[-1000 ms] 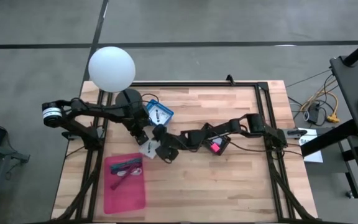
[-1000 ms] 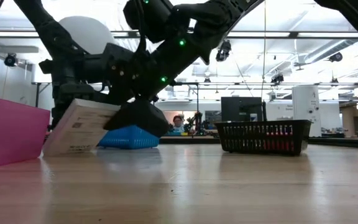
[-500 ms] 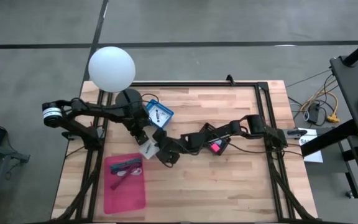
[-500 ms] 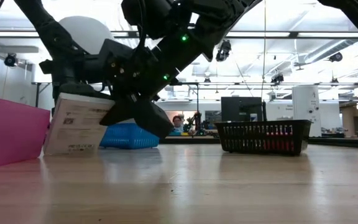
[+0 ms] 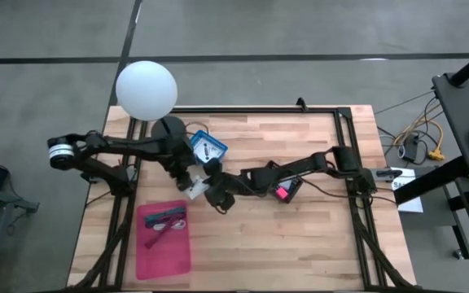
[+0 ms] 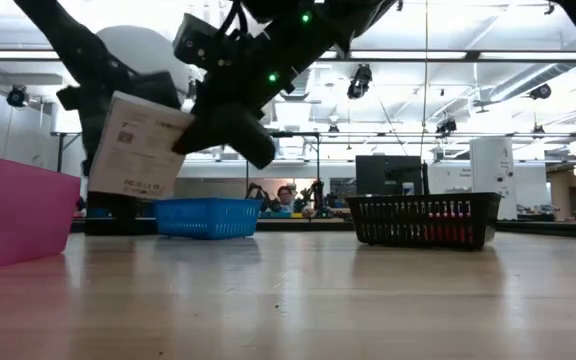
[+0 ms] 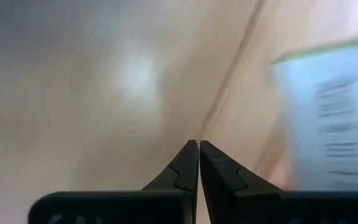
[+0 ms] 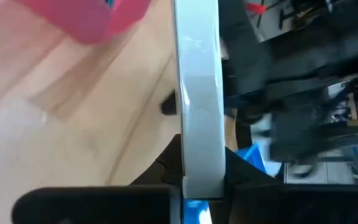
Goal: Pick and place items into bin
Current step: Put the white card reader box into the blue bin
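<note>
Looking level across, you are seeing the white card (image 6: pixel 136 147) hanging clear of the desk (image 6: pixel 368 300) at upper left; the right wrist view is showing it edge-on, pinched between the right gripper's (image 8: pixel 199 171) fingers (image 8: pixel 169 163), while the left gripper's (image 7: pixel 199 163) fingers are pressing together on nothing.

Nothing here reads clearly enough for me to spell out. The pale box (image 6: pixel 138 147) pinched in my right claw (image 6: pixel 230 128) carries a small square printed code and a few lines of dark print on its face, but in the low view they are too small to make out. In my left wrist view a light blue sheet (image 7: pixel 328 118) shows rows of blurred dark marks, and those cannot be read either.
</note>
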